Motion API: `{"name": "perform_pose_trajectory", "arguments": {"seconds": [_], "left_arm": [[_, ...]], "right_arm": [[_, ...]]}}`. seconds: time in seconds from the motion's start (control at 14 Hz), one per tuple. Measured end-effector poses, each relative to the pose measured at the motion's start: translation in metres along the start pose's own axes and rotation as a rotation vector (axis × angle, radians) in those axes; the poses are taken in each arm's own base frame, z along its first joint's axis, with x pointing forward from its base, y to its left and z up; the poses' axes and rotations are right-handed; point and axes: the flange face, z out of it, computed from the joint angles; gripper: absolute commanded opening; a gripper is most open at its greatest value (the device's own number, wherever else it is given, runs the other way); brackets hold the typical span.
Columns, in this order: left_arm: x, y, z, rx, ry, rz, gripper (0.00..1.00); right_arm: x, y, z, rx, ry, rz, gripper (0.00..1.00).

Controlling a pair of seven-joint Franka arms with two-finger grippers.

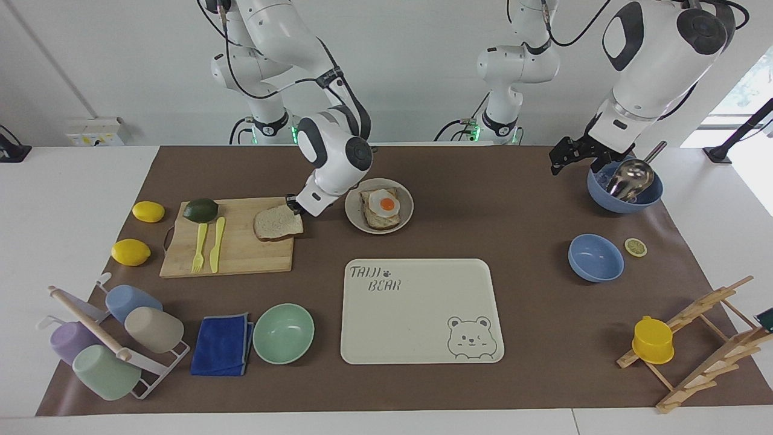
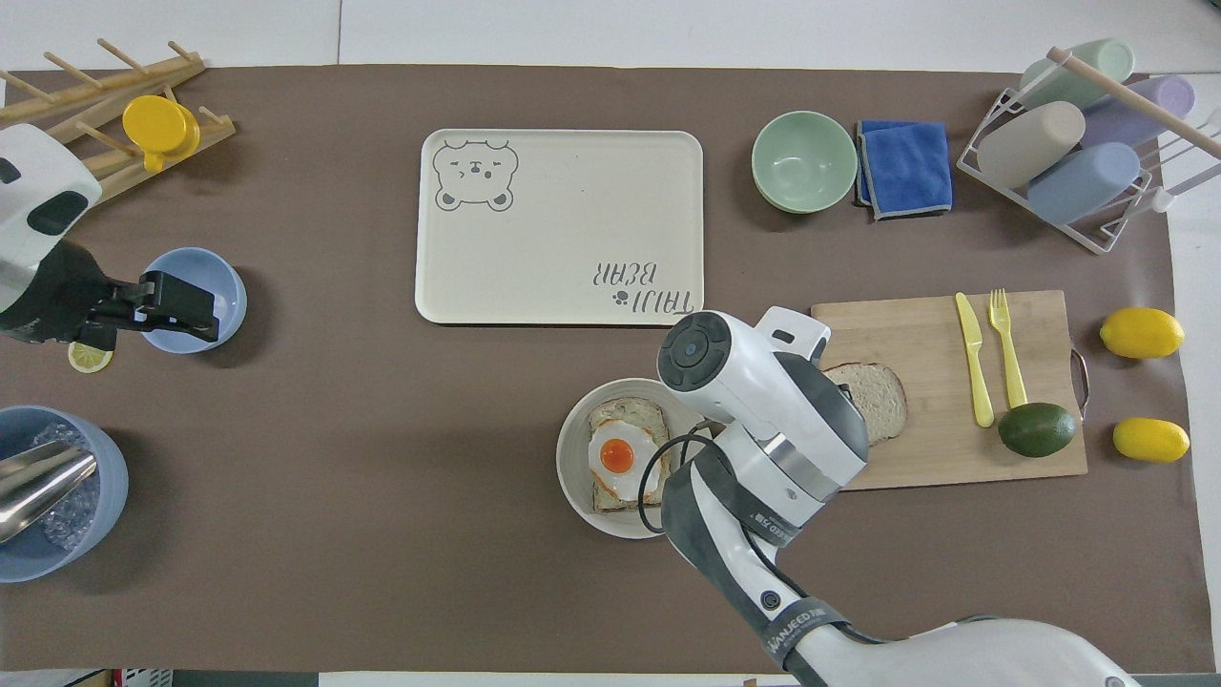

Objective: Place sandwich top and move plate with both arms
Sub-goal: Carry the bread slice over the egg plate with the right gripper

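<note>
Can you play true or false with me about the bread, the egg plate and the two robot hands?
1. The right gripper is pinching the sandwich top. True.
2. The sandwich top lies on the plate. False: it is at the cutting board, one edge lifted.
3. The left gripper holds a lemon. False: it is open, high up near the small empty blue bowl.
4. A fried egg sits on toast on the plate. True.
</note>
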Motion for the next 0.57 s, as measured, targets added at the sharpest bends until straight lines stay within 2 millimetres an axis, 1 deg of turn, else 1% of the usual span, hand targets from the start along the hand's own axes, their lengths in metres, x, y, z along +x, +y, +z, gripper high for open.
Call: {"name": "perform_pose_trajectory", "arguments": {"seconds": [0.07,0.21,0.36,0.43,0.57], "left_arm": [[0.0,0.0,0.0,0.0,0.0,0.0,1.0],[0.0,0.0,0.0,0.0,0.0,0.0,1.0],[0.0,0.0,0.0,0.0,0.0,0.0,1.0],[0.0,0.0,0.0,0.0,0.0,0.0,1.0],[0.0,0.0,0.0,0.0,0.0,-0.001,1.0]], "right_arm": [[-0.003,-0.013,-0.022,0.02,0.014,0.001,0.0],[-0.017,-0.051,-0.066,0.057,0.062,0.026,0.0],[-0.032,-0.09,-0.105,0.103,0.105,0.055,0.0],[-0.038,-0.106,-0.119,0.126,0.117,0.071,0.0],[-0.047,-0.13,-0.134,0.149,0.134,0.108,0.0]]}}
